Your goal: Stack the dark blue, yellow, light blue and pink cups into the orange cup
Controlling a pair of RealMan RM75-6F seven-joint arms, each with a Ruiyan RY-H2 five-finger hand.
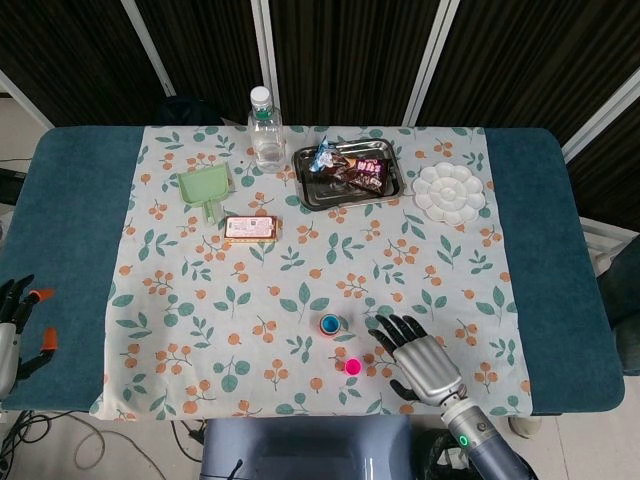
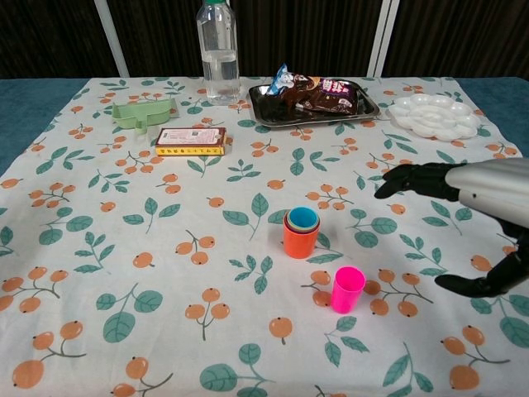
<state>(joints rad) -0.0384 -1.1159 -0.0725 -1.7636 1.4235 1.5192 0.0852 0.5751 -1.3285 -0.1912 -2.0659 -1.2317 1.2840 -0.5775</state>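
Note:
The orange cup [image 2: 299, 241] stands upright near the middle front of the cloth, with the light blue cup [image 2: 303, 218] nested in it over a yellow rim; from above the stack [image 1: 331, 324] shows its blue inside. The pink cup [image 2: 347, 289] stands alone, upright, just right of and in front of the stack, also seen in the head view [image 1: 352, 366]. My right hand [image 2: 475, 217] hovers open to the right of the pink cup, fingers spread, holding nothing; the head view shows it [image 1: 425, 364] beside the pink cup. My left hand [image 1: 10, 325] hovers over the table's left end.
Along the far side stand a water bottle [image 2: 216, 51], a metal tray [image 2: 263, 109] with snack packets and a white palette [image 2: 433, 115]. A green scoop [image 2: 145, 112] and a small flat box [image 2: 190, 141] lie at the left.

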